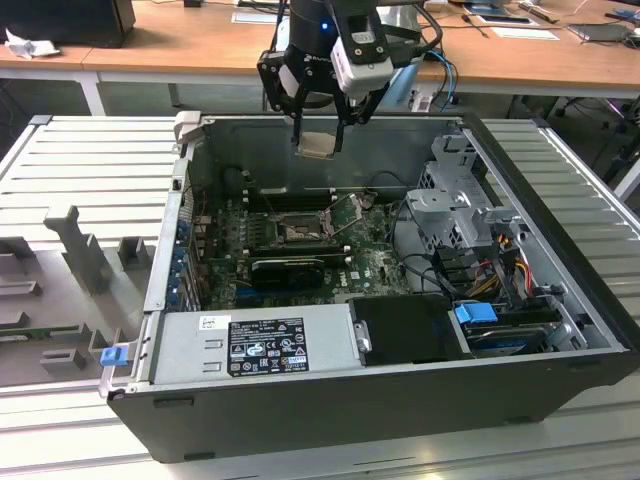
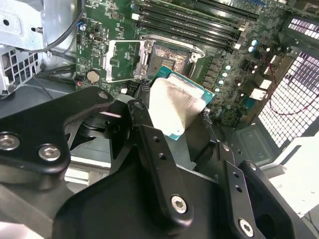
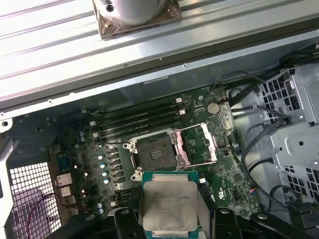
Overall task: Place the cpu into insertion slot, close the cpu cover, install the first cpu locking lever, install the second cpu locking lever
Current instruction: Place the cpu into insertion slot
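Note:
My gripper [image 1: 318, 135] hangs above the back of the open computer case, shut on the cpu [image 1: 318, 145], a flat square chip with a grey metal top. Both wrist views show the cpu [image 3: 169, 204] [image 2: 177, 107] clamped by its edges between the black fingers [image 2: 137, 114]. Well below it on the green board lies the insertion slot [image 1: 297, 232] [image 3: 155, 152] [image 2: 169, 55], a square black socket that stands bare. The cpu cover [image 3: 199, 144] [image 2: 122, 59] is swung open and lies beside the slot. Thin metal levers stand raised around the socket.
The case's walls [image 1: 330, 400] ring the board. A grey power supply [image 1: 265, 345] fills the front, a metal drive cage [image 1: 455, 205] with cables the exterior view's right. Long black memory slots [image 3: 139, 119] run beside the socket. A grey moulded tray [image 1: 70, 270] lies outside the case.

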{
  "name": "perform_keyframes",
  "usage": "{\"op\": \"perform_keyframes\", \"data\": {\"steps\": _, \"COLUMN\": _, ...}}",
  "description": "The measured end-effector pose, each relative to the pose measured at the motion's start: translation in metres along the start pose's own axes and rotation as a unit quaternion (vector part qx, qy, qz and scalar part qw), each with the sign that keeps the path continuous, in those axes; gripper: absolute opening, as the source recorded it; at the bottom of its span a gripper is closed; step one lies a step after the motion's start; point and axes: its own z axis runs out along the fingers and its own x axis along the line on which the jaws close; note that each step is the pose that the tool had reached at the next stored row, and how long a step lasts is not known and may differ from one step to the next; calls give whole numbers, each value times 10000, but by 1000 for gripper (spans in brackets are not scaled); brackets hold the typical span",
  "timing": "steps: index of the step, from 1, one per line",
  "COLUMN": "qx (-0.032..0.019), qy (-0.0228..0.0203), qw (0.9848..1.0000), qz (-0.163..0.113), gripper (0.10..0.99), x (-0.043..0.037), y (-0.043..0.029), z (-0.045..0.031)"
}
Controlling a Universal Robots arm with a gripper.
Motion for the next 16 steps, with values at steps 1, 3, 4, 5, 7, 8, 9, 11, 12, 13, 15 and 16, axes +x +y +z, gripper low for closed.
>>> {"op": "perform_keyframes", "data": {"steps": 1, "qx": -1, "qy": -5, "qw": 10000, "qz": 57, "gripper": 529, "x": 0, "y": 0, "z": 1}}
{"op": "perform_keyframes", "data": {"steps": 3, "qx": -2, "qy": -11, "qw": 9999, "qz": 121, "gripper": 529, "x": 0, "y": 0, "z": 1}}
{"op": "perform_keyframes", "data": {"steps": 4, "qx": -3, "qy": -14, "qw": 9999, "qz": 153, "gripper": 529, "x": 0, "y": 0, "z": 2}}
{"op": "perform_keyframes", "data": {"steps": 5, "qx": -4, "qy": -16, "qw": 9998, "qz": 181, "gripper": 529, "x": 0, "y": 0, "z": 2}}
{"op": "perform_keyframes", "data": {"steps": 7, "qx": -5, "qy": -23, "qw": 9997, "qz": 262, "gripper": 529, "x": 0, "y": 0, "z": 3}}
{"op": "perform_keyframes", "data": {"steps": 8, "qx": -5, "qy": -26, "qw": 9996, "qz": 287, "gripper": 529, "x": 0, "y": 0, "z": 3}}
{"op": "perform_keyframes", "data": {"steps": 9, "qx": -6, "qy": -29, "qw": 9995, "qz": 328, "gripper": 529, "x": 0, "y": 0, "z": 3}}
{"op": "perform_keyframes", "data": {"steps": 11, "qx": -8, "qy": -35, "qw": 9992, "qz": 390, "gripper": 529, "x": 0, "y": 0, "z": 4}}
{"op": "perform_keyframes", "data": {"steps": 12, "qx": -8, "qy": -39, "qw": 9991, "qz": 433, "gripper": 529, "x": 0, "y": 0, "z": 4}}
{"op": "perform_keyframes", "data": {"steps": 13, "qx": -10, "qy": -42, "qw": 9989, "qz": 477, "gripper": 529, "x": 0, "y": -1, "z": 5}}
{"op": "perform_keyframes", "data": {"steps": 15, "qx": -11, "qy": -47, "qw": 9986, "qz": 531, "gripper": 529, "x": 0, "y": -1, "z": 5}}
{"op": "perform_keyframes", "data": {"steps": 16, "qx": -11, "qy": -51, "qw": 9984, "qz": 570, "gripper": 529, "x": 0, "y": -1, "z": 6}}
